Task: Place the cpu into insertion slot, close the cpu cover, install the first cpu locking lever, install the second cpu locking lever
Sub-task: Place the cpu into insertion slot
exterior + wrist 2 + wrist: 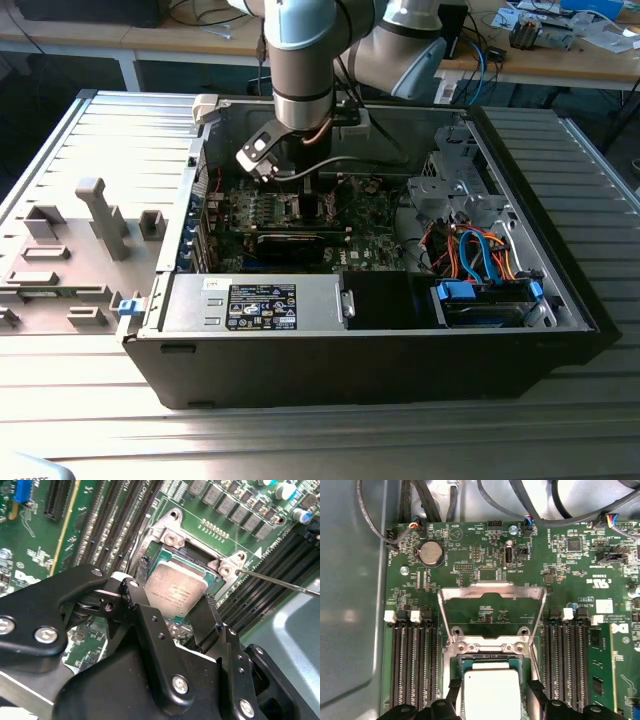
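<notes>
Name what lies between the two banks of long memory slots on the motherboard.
The insertion slot, with the cpu in or just above it, lies between the memory slots; the cpu cover stands open, as in the first wrist view.

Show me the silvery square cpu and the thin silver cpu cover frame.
silvery square cpu (176, 591), second wrist view, middle of metal top
thin silver cpu cover frame (491, 590), first wrist view, crossbar opposite hinge

exterior view: we look down on the open case (400, 375) from afar; both wrist views sit close over the insertion slot (490, 647)
</notes>
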You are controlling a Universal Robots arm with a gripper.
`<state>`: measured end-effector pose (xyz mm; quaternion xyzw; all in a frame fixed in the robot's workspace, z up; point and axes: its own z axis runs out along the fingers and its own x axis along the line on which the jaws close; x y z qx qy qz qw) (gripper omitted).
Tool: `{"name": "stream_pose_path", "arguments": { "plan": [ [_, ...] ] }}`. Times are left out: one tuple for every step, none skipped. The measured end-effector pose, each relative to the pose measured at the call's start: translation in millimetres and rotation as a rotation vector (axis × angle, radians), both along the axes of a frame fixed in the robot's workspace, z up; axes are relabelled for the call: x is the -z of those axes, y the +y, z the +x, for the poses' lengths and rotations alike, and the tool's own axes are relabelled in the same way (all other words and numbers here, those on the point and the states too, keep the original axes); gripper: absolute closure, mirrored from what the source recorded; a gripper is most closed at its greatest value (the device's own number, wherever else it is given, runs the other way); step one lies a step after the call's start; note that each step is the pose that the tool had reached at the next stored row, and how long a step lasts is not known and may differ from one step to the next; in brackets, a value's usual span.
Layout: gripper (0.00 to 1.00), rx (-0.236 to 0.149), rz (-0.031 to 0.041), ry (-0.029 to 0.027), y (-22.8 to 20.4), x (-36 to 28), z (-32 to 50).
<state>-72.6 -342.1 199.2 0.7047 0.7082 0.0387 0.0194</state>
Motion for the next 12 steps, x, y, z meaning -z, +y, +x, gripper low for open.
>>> {"name": "stream_pose_path", "arguments": {
  "plan": [
    [0.38,0.000,0.0117,0.0005,0.0,0.0,0.2],
    [0.38,0.000,0.0198,0.0011,0.0,0.0,0.3],
    [0.38,0.000,0.0272,0.0014,0.0,0.0,0.3],
    [0.38,0.000,0.0342,0.0018,0.0,0.0,0.3],
    [0.38,0.000,0.0351,0.0017,0.1,0.0,0.3],
    [0.38,0.000,0.0353,0.0017,0.1,0.0,0.4],
    [0.38,0.000,0.0353,0.0017,-0.1,-0.3,0.3],
    [0.38,0.000,0.0353,0.0018,-0.2,-0.6,0.3],
    [0.38,0.000,0.0353,0.0017,-0.5,-1.0,0.4],
    [0.38,0.000,0.0344,0.0016,-0.6,-1.1,0.4],
    [0.38,0.000,0.0274,0.0018,-0.8,-1.2,0.4],
    [0.38,0.000,0.0180,0.0018,-0.7,-1.2,0.4]
  ]
}}
